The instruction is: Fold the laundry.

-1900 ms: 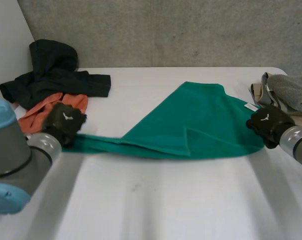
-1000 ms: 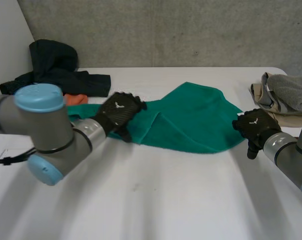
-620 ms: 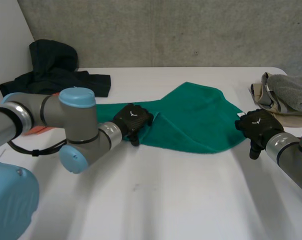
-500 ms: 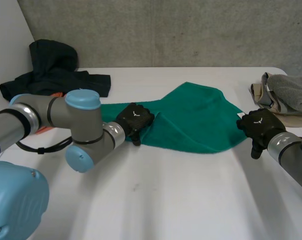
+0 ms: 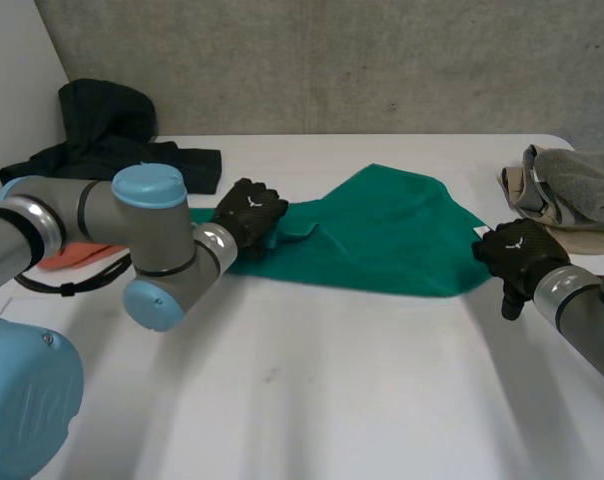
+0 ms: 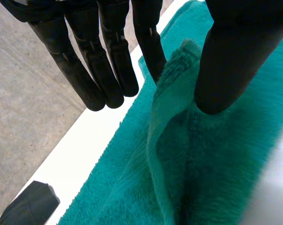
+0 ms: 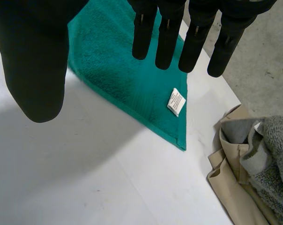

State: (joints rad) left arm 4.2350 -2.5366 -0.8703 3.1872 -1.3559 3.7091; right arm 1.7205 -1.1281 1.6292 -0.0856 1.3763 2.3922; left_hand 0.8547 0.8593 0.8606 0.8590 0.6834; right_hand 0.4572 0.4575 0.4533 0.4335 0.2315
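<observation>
A green towel (image 5: 382, 235) lies spread across the middle of the white table (image 5: 312, 400). My left hand (image 5: 248, 212) rests on its left part. In the left wrist view a raised ridge of the towel (image 6: 179, 178) stands pinched between the thumb (image 6: 230, 56) and the nearest finger. My right hand (image 5: 517, 255) hovers just past the towel's right corner. Its fingers (image 7: 169, 28) are straight and apart over the towel (image 7: 118, 70), close to a white label (image 7: 176, 101), and they hold nothing.
A heap of dark garments (image 5: 112, 150) lies at the back left, with an orange cloth (image 5: 67, 253) in front of it. A grey and beige pile (image 5: 572, 195) sits at the right edge, close to my right hand (image 7: 38, 61).
My left hand slid right along the towel, then drew back left a little while its fingers closed on a ridge of cloth. The right hand has barely moved.
</observation>
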